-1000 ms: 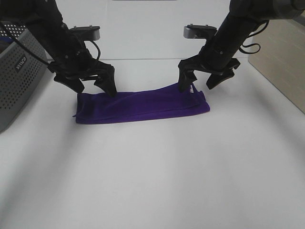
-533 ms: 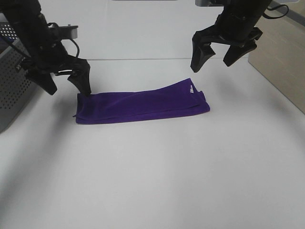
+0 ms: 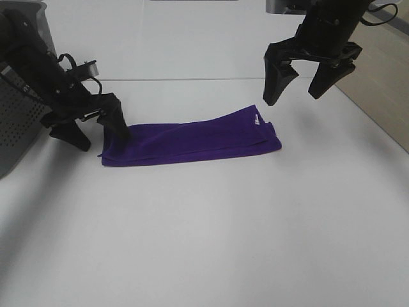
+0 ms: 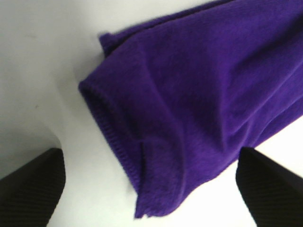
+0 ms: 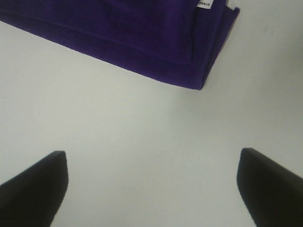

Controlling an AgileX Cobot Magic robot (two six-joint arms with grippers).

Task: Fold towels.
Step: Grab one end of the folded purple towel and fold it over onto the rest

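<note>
The deep purple towel [image 3: 192,142] lies folded into a long strip on the white table, with a small white tag [image 3: 255,118] near its right end. My left gripper [image 3: 94,130] is open and low at the strip's left end, one finger [image 3: 116,120] on or just over the cloth. In the left wrist view the towel's folded end [image 4: 189,104] sits between the open fingertips. My right gripper [image 3: 299,89] is open and empty, raised above and behind the right end. The right wrist view shows that corner [image 5: 156,38] and the tag [image 5: 204,4].
A gray perforated basket [image 3: 13,115] stands at the left edge, close behind my left arm. A tan board [image 3: 377,83] lies at the far right. The white table [image 3: 211,230] stretches bare toward the front.
Both grippers moved away from the towel's back edge. The right one rose and drew back to the right. The left one swung left, then came down at the strip's left end. The towel stayed put.
</note>
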